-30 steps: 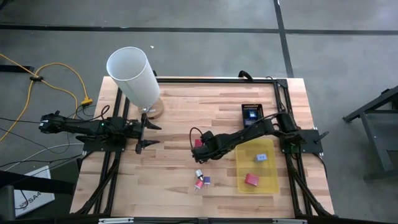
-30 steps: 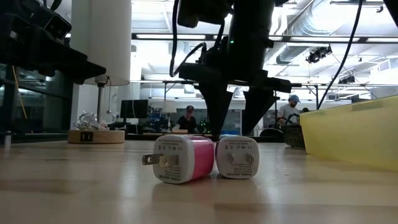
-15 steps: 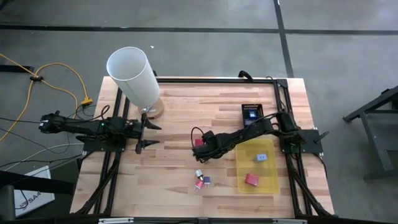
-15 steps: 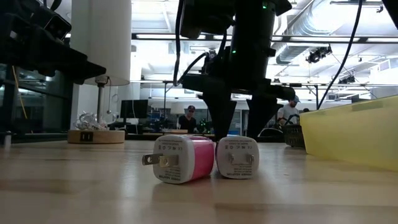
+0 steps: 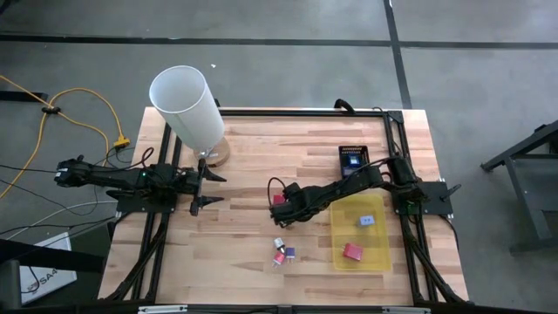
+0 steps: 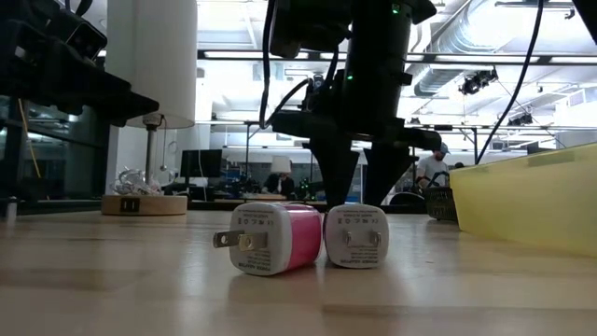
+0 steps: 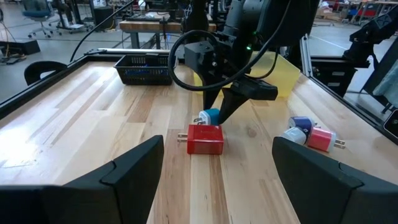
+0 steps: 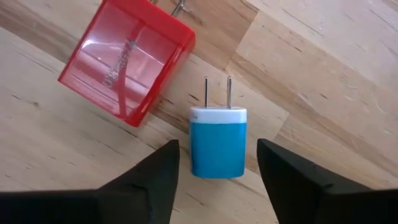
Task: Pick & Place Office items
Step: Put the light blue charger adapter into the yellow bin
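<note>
right gripper [image 8: 217, 165] down at the table [image 5: 253, 166], its 2 fingers [image 8: 152, 180] standing apart, 1 on each side of a blue plug block [image 8: 217, 149]. gap shows on both sides of the block, so nothing gripped; cannot tell if the tips touch the wood. block lies flat, white cap and 2 prongs pointing away from the wrist. just past it, touching or nearly so, a red clear block [image 8: 127, 59], tilted.

high view: same gripper [image 5: 281, 209] mid-table, red block [image 5: 278, 200] at its tip. nearer the front edge, a loose cluster of 3 small pieces: white [image 5: 279, 243], pink [image 5: 279, 257], blue-purple [image 5: 290, 253]. low view shows the pink plug [image 6: 275, 238] and white plug [image 6: 356, 236] side by side, touching.

to the gripper's right, yellow tray [image 5: 336, 235] holding 1 blue piece [image 5: 366, 221] and 1 red piece [image 5: 352, 252]. beyond the tray, a dark basket [image 5: 353, 159].

far off, left gripper [image 5: 199, 183] hangs at the table's left edge, fingers [image 7: 134, 165] spread wide, empty. tall white cylinder [image 5: 187, 109] behind it.
</note>
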